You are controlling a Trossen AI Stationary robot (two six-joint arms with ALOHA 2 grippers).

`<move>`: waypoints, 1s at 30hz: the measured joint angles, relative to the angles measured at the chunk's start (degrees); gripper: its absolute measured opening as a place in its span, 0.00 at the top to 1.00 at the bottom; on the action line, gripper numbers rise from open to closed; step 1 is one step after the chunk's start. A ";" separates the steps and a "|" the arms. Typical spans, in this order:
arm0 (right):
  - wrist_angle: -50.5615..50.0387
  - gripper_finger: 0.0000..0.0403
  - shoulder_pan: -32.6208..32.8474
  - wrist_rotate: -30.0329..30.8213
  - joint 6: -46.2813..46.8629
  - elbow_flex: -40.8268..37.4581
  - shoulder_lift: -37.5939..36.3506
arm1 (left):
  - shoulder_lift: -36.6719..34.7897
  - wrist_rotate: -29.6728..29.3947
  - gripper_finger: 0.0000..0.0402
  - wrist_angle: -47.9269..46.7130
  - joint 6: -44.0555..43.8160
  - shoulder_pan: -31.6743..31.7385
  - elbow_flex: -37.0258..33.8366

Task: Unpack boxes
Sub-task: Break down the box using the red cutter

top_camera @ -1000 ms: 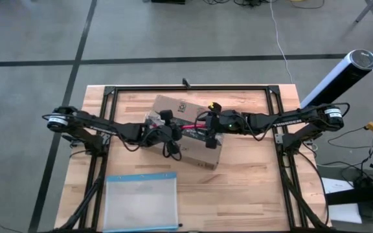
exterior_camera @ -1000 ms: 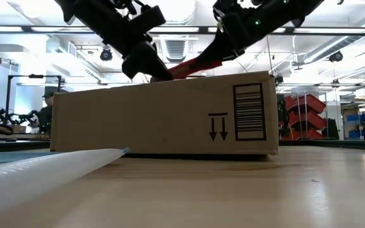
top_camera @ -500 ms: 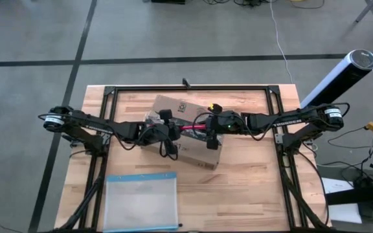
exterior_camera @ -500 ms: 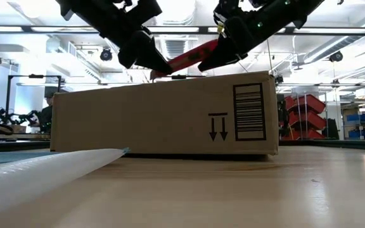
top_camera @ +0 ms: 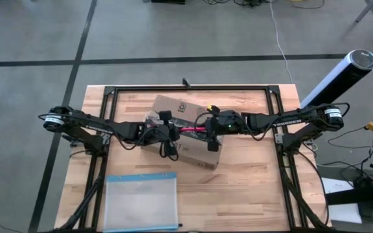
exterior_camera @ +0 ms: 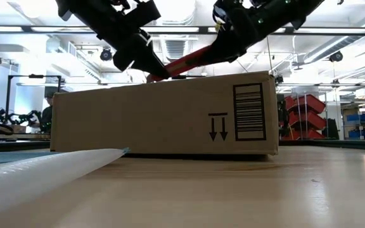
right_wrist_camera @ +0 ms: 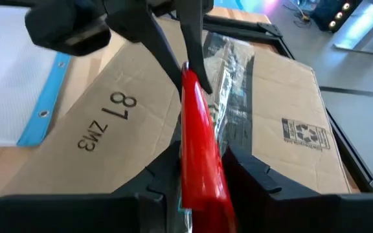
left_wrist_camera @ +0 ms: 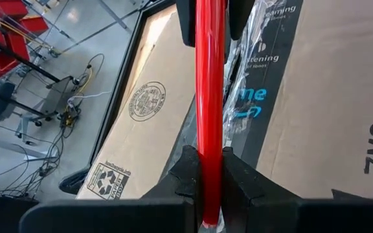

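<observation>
The brown cardboard box rests flat on its bottom at the table's middle, its taped seam facing up. A red tool stretches above the box top between my two grippers. My left gripper is shut on the tool's left end and my right gripper on its right end. In the low view the red tool slants, lower at the left, its low tip close to the box's top edge; whether it touches I cannot tell. My left gripper pinches the red tool's left end between its two fingers. It comes from the table's left, slanting down, fingers along the tool. My right gripper pinches the tool's right end between its fingers, coming from the right and slanting down along it.
A clear plastic pouch with a blue edge lies flat near the table's front left; the low view shows the pouch close to the camera. A dark metal frame borders the table's far side and runs along both sides.
The red tool has tipped steeper above the box: its right end has risen with my right gripper, while its left end stays low near the box top. My left gripper has shifted slightly toward the table's left. Both grippers keep their hold.
</observation>
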 joint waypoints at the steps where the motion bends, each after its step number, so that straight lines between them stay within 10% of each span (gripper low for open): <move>1: 0.66 0.76 0.00 -0.50 -0.05 0.00 0.00 | 0.00 0.23 0.96 0.03 0.01 0.05 0.01; 19: 2.30 0.86 -0.02 -2.87 0.14 0.00 -0.02 | 0.04 0.43 0.96 0.85 -0.09 0.01 0.00; 30: 2.28 0.71 -0.04 -5.45 0.48 0.00 -0.02 | 0.04 0.47 0.96 1.38 0.08 -0.02 -0.02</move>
